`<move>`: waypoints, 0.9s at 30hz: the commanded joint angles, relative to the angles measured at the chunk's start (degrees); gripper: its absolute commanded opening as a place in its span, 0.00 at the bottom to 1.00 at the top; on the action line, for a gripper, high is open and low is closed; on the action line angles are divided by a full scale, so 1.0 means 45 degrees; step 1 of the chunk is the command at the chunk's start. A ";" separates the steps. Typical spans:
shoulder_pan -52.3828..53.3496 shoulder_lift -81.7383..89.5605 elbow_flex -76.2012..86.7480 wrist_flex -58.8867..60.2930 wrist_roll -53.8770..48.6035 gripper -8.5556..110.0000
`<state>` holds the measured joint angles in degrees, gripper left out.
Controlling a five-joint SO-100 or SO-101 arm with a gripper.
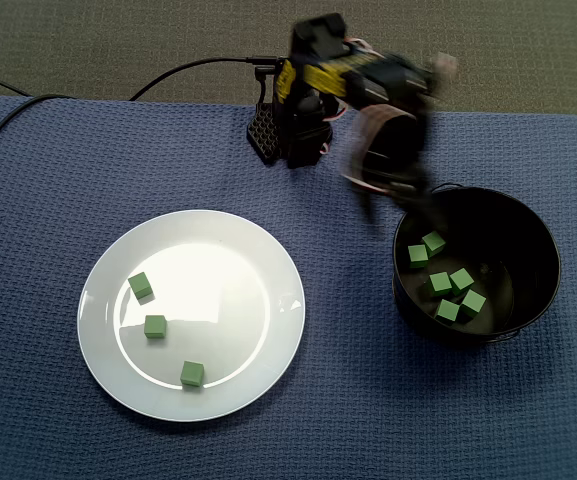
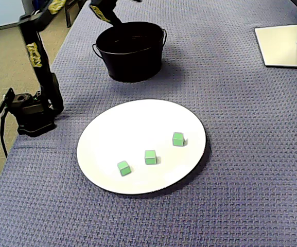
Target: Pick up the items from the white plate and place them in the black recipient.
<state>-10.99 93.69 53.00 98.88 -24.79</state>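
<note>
The white plate point(image 1: 238, 300) lies on the left of the blue cloth and holds three green cubes point(image 1: 140, 285) point(image 1: 155, 326) point(image 1: 192, 374). From the other fixed view the same cubes point(image 2: 178, 138) point(image 2: 150, 157) point(image 2: 123, 168) sit on the near half of the plate point(image 2: 138, 118). The black bucket point(image 1: 546, 255) stands at the right with several green cubes point(image 1: 451, 285) inside. My gripper point(image 1: 393, 200) hovers, motion-blurred, over the bucket's upper-left rim. Nothing is visibly held, and the blur hides how the jaws stand.
My arm's base point(image 2: 32, 110) is clamped at the cloth's left edge in a fixed view, with a black cable point(image 1: 188, 68) trailing away. A white monitor stand point(image 2: 287, 43) occupies the far right corner. The bucket's wall point(image 2: 133, 62) has handle loops at its sides.
</note>
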 commanded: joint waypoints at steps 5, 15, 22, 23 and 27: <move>1.1152 0.0215 0.3750 -0.3477 -0.1699 0.38; 1.3789 -0.4883 0.5039 -0.7930 -0.8711 0.36; 1.3750 -0.6758 0.4316 -0.8555 -0.9043 0.36; 1.3672 -0.6895 0.4160 -0.8457 -0.8984 0.36; 1.3203 -0.7109 0.4082 -0.8203 -0.8652 0.36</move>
<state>49.75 61.44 74.09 61.35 -64.78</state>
